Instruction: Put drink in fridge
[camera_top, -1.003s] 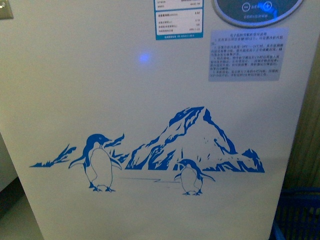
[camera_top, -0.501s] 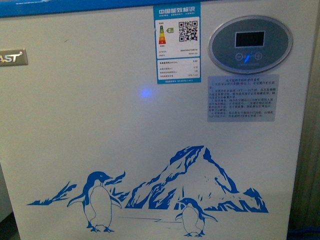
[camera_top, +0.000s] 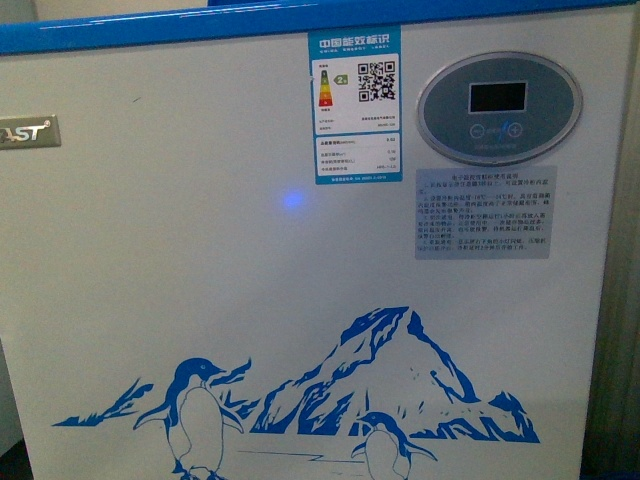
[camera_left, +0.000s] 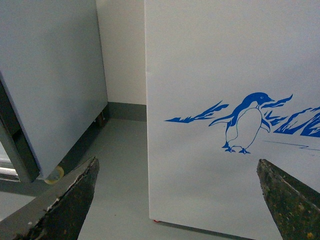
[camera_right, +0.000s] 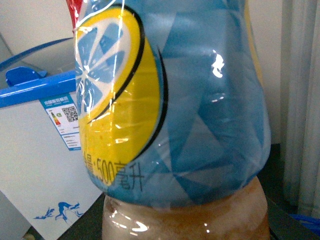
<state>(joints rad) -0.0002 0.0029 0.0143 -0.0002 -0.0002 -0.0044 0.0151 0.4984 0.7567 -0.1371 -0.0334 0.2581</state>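
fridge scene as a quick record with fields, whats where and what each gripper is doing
fridge: white front fills the front view
fridge details: blue top rim, oval control panel, energy label, penguin decal
drink: bottle with a blue and yellow lemon label, fills the right wrist view
left gripper: open, empty, facing the fridge's lower front corner
right gripper: fingers gripping the bottle
beside fridge: grey cabinet, apart from it
stage: drink not yet in fridge
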